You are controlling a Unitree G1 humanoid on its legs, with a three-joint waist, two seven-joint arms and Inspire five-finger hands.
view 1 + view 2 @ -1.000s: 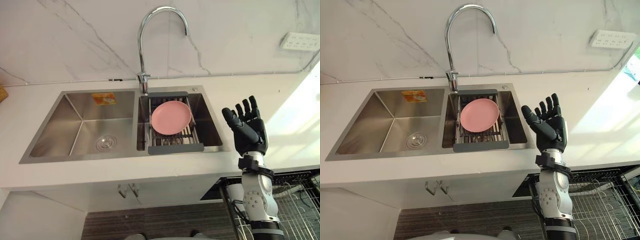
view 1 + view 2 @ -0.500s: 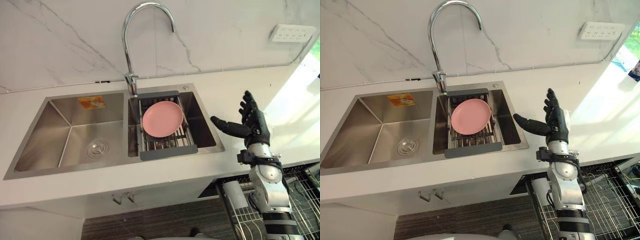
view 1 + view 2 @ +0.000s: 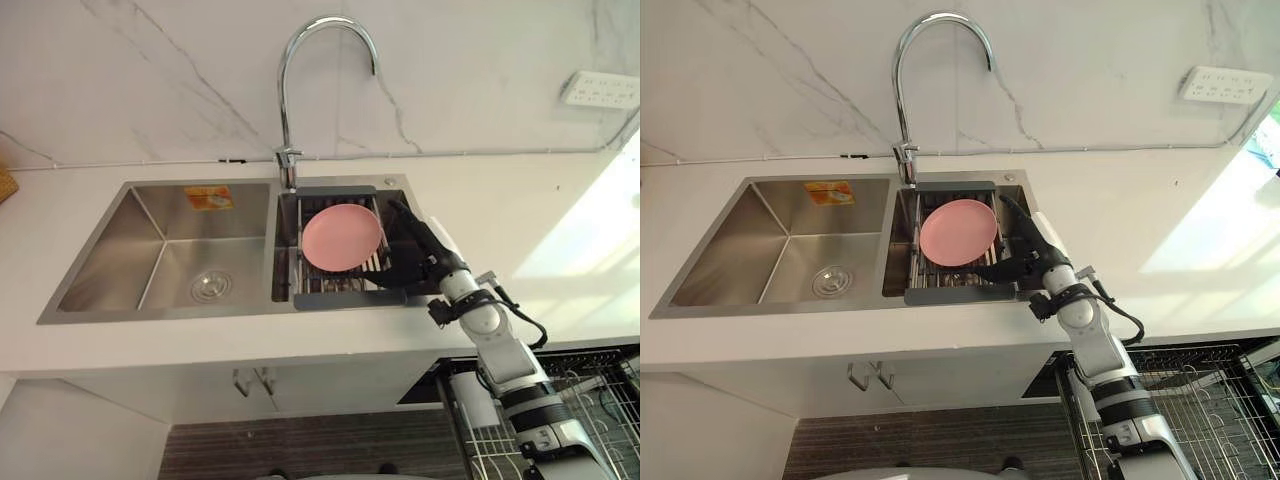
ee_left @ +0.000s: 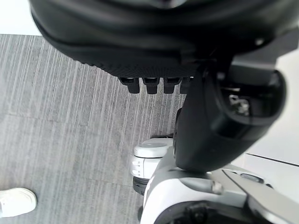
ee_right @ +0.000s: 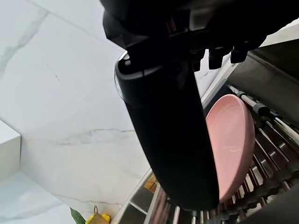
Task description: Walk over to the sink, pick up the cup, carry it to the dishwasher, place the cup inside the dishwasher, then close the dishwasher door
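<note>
A: What is there to pick up? The task says a cup

B: What lies there is a pink plate [image 3: 342, 236], tilted on the wire rack [image 3: 350, 296] that spans the right basin of the sink [image 3: 160, 215], below the faucet [image 3: 290, 100] and towards the counter's [image 3: 560, 220] back edge.

A: And the hands?

B: The right hand [image 3: 418, 252] is down in that basin, just beside the plate's right rim, fingers spread and grasping nothing. Its thumb [image 5: 173, 154] points across the rack's front bar. I can't tell whether it touches the plate. The left hand [image 4: 154, 42] hangs low over the floor, idle.

A: So the step is the grasp. How would you do it well?

B: I'd go for the raised right rim, since the tilt leaves a gap under it. Slide the fingers beneath that edge and bring the thumb onto the upper face, pinching well in from the lip. A smooth plate could slip from a shallow pinch.

A: Any risks?

B: Fingertips could catch in the rack wires, and a sideways push might slide the plate left off the rack. Close slowly, then lift straight up clear of the basin wall before turning towards the dishwasher basket [image 3: 590, 400] under the counter's front right edge
</note>
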